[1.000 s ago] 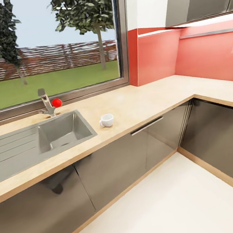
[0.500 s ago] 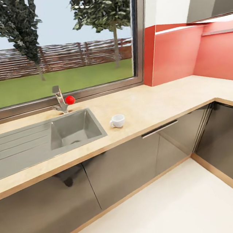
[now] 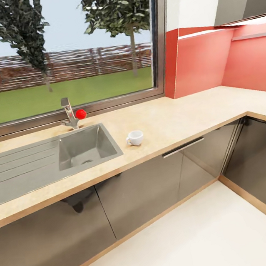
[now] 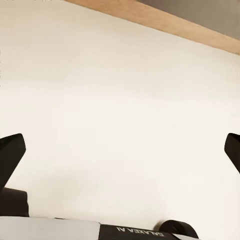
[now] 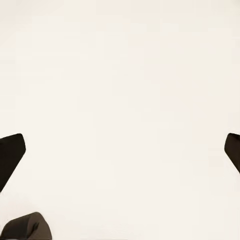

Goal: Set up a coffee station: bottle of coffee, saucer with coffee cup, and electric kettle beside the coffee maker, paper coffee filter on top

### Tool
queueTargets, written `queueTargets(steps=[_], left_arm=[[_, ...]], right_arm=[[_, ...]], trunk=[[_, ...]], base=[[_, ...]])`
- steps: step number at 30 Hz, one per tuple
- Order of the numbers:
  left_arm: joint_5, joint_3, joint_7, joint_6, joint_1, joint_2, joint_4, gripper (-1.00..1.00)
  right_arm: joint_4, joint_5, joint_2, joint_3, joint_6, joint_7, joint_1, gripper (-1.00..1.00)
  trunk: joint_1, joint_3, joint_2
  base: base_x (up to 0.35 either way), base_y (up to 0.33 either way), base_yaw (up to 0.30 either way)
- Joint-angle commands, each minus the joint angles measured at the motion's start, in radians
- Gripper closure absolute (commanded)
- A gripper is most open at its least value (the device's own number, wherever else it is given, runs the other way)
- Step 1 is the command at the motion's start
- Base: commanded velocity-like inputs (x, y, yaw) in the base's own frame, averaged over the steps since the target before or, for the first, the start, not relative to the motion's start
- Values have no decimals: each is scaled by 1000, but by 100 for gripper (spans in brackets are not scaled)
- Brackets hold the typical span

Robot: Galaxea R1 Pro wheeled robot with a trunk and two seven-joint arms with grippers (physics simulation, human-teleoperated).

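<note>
Grippers, left (image 4: 120,150) and right (image 5: 120,150), hung spread and empty over pale floor (image 3: 196,233); small white loop-handled coffee cup (image 3: 135,138) stood just beside inset grey sink (image 3: 84,145).

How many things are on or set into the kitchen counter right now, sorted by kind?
Coffee cup: 1
Sink: 1
Tap: 1
Total: 3, all on the kitchen countertop

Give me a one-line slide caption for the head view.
A white coffee cup sits on the kitchen countertop beside the sink.
</note>
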Motion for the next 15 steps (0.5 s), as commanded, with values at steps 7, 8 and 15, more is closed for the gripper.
queueTargets(steps=[7, 8, 15], left_arm=[[3, 2, -4, -3, -1, 0, 2, -100], [3, 3, -4, -3, -1, 0, 2, -100], [3, 4, -4, -3, -1, 1, 2, -100]], right_arm=[[-115, -6, -8, 4, -5, 173, -1, -100], [-125, -6, -10, 3, -4, 206, -1, -100], [-286, -6, -56, -3, 6, 504, -1, -100]], trunk=[[0, -1, 0], [0, -1, 0], [0, -1, 0]], base=[[0, 0, 0], [0, 0, 0], [0, 0, 0]])
